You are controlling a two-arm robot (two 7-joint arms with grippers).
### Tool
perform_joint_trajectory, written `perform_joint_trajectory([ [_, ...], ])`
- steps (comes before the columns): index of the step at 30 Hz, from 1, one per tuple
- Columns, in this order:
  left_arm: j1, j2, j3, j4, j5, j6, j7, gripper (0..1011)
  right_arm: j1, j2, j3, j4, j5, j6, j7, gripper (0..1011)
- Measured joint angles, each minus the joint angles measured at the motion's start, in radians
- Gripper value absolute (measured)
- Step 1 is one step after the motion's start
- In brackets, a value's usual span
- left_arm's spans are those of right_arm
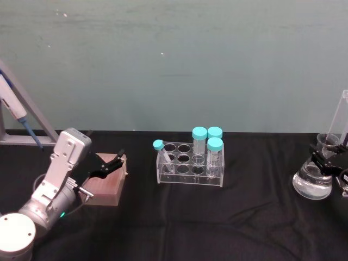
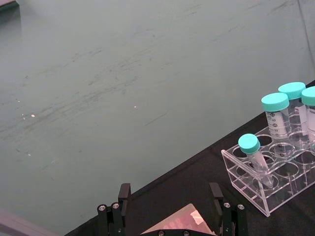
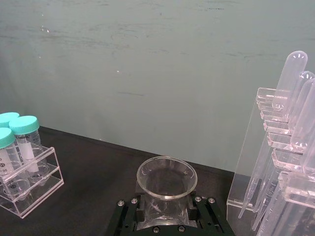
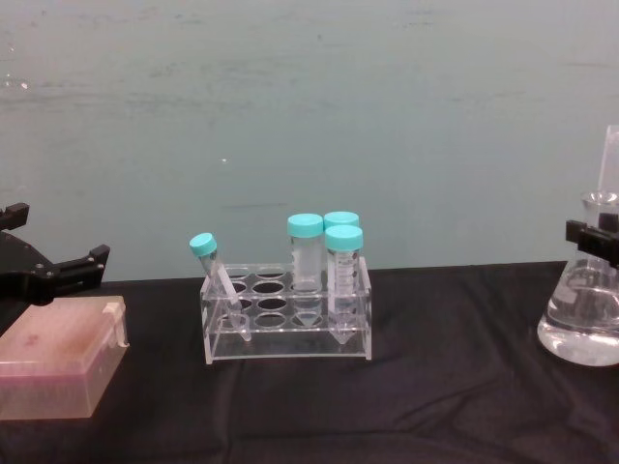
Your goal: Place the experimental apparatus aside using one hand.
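One hand at work: right hand (image 3: 167, 216), at the bench's right edge, clamped on the neck of the conical flask (image 1: 312, 182).
flask: upright on the black bench (image 1: 217, 217), clear liquid in the bottom, open mouth facing up.
grip: jaws sit just under the rim on smooth glass; looks narrow and high above the liquid.
risk 1: flask slips or pivots in the jaws once lifted, since the weight is low and the glass is slick.
risk 2: fast sideways move sloshes liquid out of the open top.
risk 3: pipette stand (image 3: 275, 162) stands just beside the flask, so swinging that way likely knocks it over.
left hand: left hand (image 1: 106, 165) open wide over the pink box (image 1: 106, 187) near the left edge, idle.
tube rack (image 1: 190, 163): bench centre, well apart from the flask, low risk.
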Motion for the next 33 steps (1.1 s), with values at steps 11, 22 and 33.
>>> perform_joint_trajectory([
  [11,0.0,0.0,0.0,0.0,0.0,0.0,0.0,1000,0.002,-0.001,0.001,0.008,0.009,0.008,0.002,452],
  [22,0.0,0.0,0.0,0.0,0.0,0.0,0.0,1000,0.007,0.0,-0.002,0.015,0.017,0.013,0.013,452],
  [33,0.0,0.0,0.0,0.0,0.0,0.0,0.0,1000,0.006,0.0,-0.003,0.014,0.016,0.014,0.012,452],
])
